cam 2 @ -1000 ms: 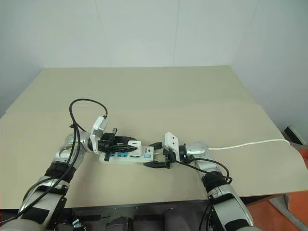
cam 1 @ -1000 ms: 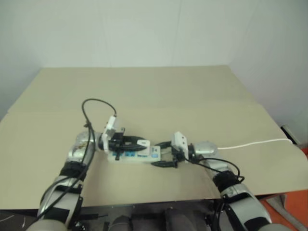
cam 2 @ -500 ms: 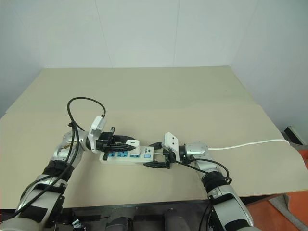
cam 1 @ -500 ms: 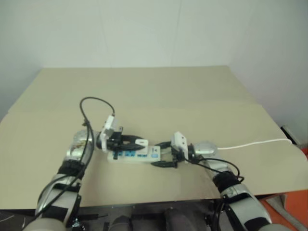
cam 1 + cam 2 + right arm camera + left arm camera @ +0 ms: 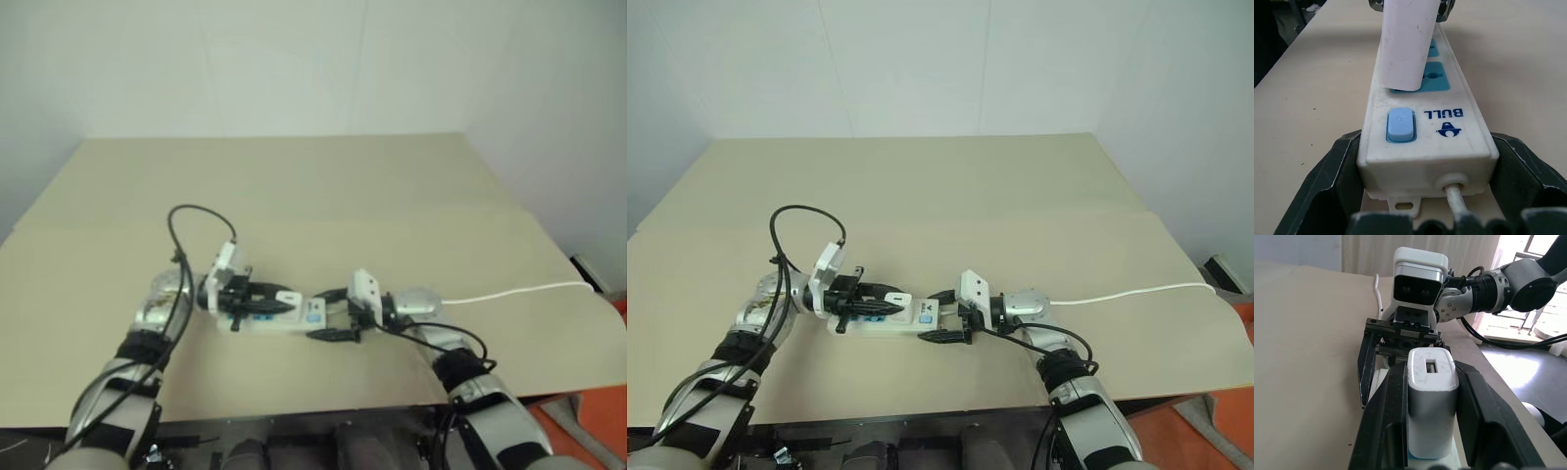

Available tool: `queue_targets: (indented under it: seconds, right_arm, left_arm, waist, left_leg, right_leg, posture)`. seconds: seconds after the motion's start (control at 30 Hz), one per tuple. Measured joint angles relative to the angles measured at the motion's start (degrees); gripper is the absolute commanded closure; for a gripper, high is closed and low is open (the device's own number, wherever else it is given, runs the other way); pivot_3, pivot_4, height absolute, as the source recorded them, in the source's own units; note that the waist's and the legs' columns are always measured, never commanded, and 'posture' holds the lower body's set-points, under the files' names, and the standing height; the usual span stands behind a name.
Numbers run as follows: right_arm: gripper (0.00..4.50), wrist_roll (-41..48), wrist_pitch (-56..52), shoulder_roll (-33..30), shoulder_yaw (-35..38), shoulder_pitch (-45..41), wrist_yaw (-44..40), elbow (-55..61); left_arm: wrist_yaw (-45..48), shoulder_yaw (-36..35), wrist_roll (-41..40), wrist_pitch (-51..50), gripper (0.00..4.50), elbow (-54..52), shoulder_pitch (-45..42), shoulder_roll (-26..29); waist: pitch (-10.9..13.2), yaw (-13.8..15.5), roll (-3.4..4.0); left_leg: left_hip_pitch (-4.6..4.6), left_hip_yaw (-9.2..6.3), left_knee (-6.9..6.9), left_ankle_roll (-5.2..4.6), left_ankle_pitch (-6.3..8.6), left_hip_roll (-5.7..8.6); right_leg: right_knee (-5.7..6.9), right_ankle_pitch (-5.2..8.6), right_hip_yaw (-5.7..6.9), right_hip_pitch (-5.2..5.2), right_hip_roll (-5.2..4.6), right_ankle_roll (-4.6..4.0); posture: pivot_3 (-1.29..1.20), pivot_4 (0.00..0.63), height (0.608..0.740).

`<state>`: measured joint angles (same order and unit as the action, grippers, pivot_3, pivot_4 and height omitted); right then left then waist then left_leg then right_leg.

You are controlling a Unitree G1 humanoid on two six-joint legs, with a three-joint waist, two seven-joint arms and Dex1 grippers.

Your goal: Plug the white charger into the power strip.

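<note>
The power strip (image 5: 884,319) lies on the tan table, a white bar with blue socket faces and a blue switch (image 5: 1400,124). My right gripper (image 5: 942,315) is shut on its cord end, one black finger (image 5: 1327,181) against each long side. The white charger (image 5: 1431,396) stands a little tilted on the socket beside the switch, its lower end on the blue face (image 5: 1405,44). My left gripper (image 5: 878,295) reaches in level from the left and is shut on it. Whether the prongs are in the socket is hidden.
The strip's thin white cord (image 5: 1136,291) runs right across the table to its right edge. A black cable loop (image 5: 803,220) arches over my left wrist. The table (image 5: 940,186) stretches wide and bare behind the strip, and its front edge is close below both arms.
My left forearm has shifted slightly. The charger and my left gripper have moved slightly down; the strip and my right gripper stay where they were.
</note>
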<state>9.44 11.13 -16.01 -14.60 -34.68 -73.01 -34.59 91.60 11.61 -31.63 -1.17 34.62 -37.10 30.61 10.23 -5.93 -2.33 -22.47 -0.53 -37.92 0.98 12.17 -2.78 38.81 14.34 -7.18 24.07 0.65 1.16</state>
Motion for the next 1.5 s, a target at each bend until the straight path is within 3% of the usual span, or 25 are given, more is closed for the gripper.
queue_targets:
  seconds: [0.6,1.07,1.43,1.5]
  right_arm:
    - [1.09,-0.26,0.93,-0.11,-0.17,0.18,0.2,-0.09]
    - [1.09,-1.19,1.3,-0.05,-0.51,0.62,0.94,-0.02]
    - [1.09,-1.44,1.32,0.03,-0.52,1.45,1.48,0.35]
    - [1.09,-1.44,1.32,0.03,-0.52,1.46,1.49,0.36]
  left_arm:
    - [0.74,-4.82,2.7,13.15,3.51,1.26,4.3,-3.52]
    - [0.73,-2.81,3.04,18.46,3.51,2.9,4.61,-3.06]
    - [0.78,-2.95,7.05,18.01,0.02,6.34,3.75,-2.92]
    - [0.79,-2.92,7.08,18.01,0.02,6.27,3.75,-2.91]
  waist:
    - [-0.12,0.17,0.02]
    - [-0.6,0.11,0.32]
    - [-0.82,-0.05,0.7]
    - [-0.83,-0.05,0.72]
  left_leg:
    - [0.14,0.02,0.03,0.0,0.0,0.0]
    - [0.52,0.06,0.15,0.0,0.0,0.0]
    - [0.94,0.07,0.28,0.0,0.02,-0.01]
    - [0.94,0.07,0.28,0.0,0.02,-0.01]
  right_leg:
    - [-0.01,0.02,-0.02,-0.11,0.0,-0.03]
    - [-0.15,0.09,-0.04,-0.52,0.0,-0.08]
    - [-0.4,0.11,-0.06,-0.93,-0.02,-0.08]
    - [-0.4,0.11,-0.06,-0.93,-0.02,-0.08]
  posture:
    - [0.0,0.15,0.74]
    - [0.0,0.15,0.74]
    - [0.0,0.15,0.74]
    - [0.0,0.15,0.74]
